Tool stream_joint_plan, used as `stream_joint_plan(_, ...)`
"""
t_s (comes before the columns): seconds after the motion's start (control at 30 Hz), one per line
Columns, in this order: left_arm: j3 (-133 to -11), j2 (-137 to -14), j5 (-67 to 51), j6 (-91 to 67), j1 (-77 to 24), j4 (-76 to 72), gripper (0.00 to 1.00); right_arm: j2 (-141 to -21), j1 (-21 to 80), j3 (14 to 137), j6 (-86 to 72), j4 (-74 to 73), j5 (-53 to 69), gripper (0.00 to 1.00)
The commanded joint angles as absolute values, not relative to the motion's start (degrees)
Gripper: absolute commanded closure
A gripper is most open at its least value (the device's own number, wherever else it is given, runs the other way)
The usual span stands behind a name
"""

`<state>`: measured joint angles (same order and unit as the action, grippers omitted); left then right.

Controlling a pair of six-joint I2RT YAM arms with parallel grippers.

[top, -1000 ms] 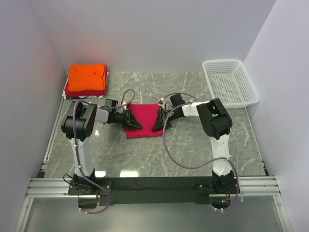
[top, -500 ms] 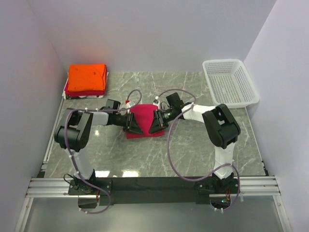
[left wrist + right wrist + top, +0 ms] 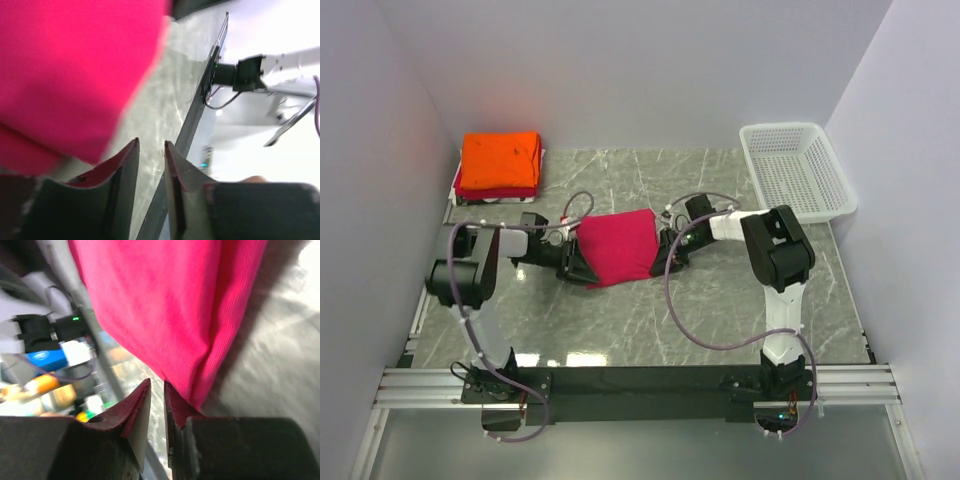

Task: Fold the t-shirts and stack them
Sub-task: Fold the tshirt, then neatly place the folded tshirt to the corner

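Note:
A folded crimson-pink t-shirt (image 3: 618, 245) sits mid-table between my two grippers, its near edge flat on the table. My left gripper (image 3: 577, 266) is at its left edge. In the left wrist view the jaws (image 3: 151, 142) stand narrowly open with only table between them, and the pink t-shirt (image 3: 75, 65) lies outside the left finger. My right gripper (image 3: 664, 254) is at the shirt's right edge. Its jaws (image 3: 156, 382) are also slightly apart and empty, and the pink t-shirt (image 3: 165, 300) lies beyond the fingers. An orange folded t-shirt (image 3: 500, 158) tops a red one (image 3: 496, 189) at the back left.
A white mesh basket (image 3: 798, 170) stands at the back right by the wall. Walls close in on the left, back and right. A black rail (image 3: 640, 380) with both arm bases runs along the near edge.
Both grippers moved apart toward the pink t-shirt's sides. It now lies slightly turned, shifted slightly toward the left, still flat on the table.

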<state>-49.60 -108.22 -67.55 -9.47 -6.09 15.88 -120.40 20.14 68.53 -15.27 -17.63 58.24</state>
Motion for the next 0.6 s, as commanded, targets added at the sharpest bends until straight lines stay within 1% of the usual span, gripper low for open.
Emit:
stream_joint_plan(0.0,-54.22,-96.26,-67.43,5.88,-2.75,28.81,0.66,-112.17,20.30,70.66,-10.11,-21.71,51.51,0.75)
stream_joint_plan(0.03,-54.32,-94.15,-66.02,4.76,-1.16,28.31,0.64,-108.23,20.74,70.40,-9.85,-20.75,51.07,0.74)
stream_joint_plan(0.07,-54.32,-90.39,-64.87,4.14,-0.10,27.60,0.62,-106.19,22.48,70.23,-9.41,-20.22,49.59,0.69)
stream_joint_plan(0.1,-54.66,-88.52,-63.56,3.43,4.78,26.81,0.58,-104.34,23.63,69.70,-8.97,-19.61,45.83,0.66)
stream_joint_plan(0.13,-54.75,-85.37,-61.20,1.86,6.66,24.89,0.55,-101.72,26.25,69.52,-7.57,-18.29,43.53,0.61)
stream_joint_plan(0.17,-54.93,-83.95,-60.13,1.15,8.51,24.26,0.53,-100.82,27.67,69.87,-6.60,-18.19,41.07,0.59)
stream_joint_plan(0.2,-55.45,-82.89,-57.85,-2.16,11.74,23.65,0.47,-100.29,29.69,70.31,-4.16,-18.11,35.48,0.58)
stream_joint_plan(0.23,-55.37,-81.75,-57.48,-3.68,13.34,22.16,0.43,-99.76,31.45,70.83,-2.56,-18.28,32.64,0.56)
stream_joint_plan(0.27,-55.37,-80.09,-57.13,-5.08,14.84,22.15,0.36,-99.49,33.47,71.88,-1.07,-18.28,29.30,0.56)
stream_joint_plan(0.3,-55.63,-79.46,-56.95,-6.66,17.64,22.50,0.29,-99.67,38.10,72.50,2.16,-18.02,21.52,0.55)
stream_joint_plan(0.37,-55.81,-77.70,-55.99,-7.82,21.51,23.28,0.28,-100.54,42.78,74.69,4.82,-17.85,13.67,0.53)
stream_joint_plan(0.4,-55.98,-77.09,-55.12,-8.43,22.75,23.29,0.09,-101.07,46.63,75.40,7.27,-17.58,10.93,0.52)
stream_joint_plan(0.43,-55.90,-75.86,-53.19,-10.00,23.81,23.38,0.01,-102.81,48.84,76.11,8.43,-17.32,4.63,0.50)
stream_joint_plan(0.47,-55.46,-75.33,-53.09,-10.37,26.34,23.47,0.01,-103.88,50.61,78.11,10.35,-17.40,2.22,0.50)
stream_joint_plan(0.53,-54.85,-74.19,-52.65,-12.20,28.38,23.38,0.01,-107.11,54.82,79.97,11.51,-17.49,-2.43,0.50)
stream_joint_plan(0.57,-54.50,-73.92,-50.21,-13.09,28.91,23.47,0.01,-108.27,55.89,82.16,11.95,-17.84,-3.50,0.50)
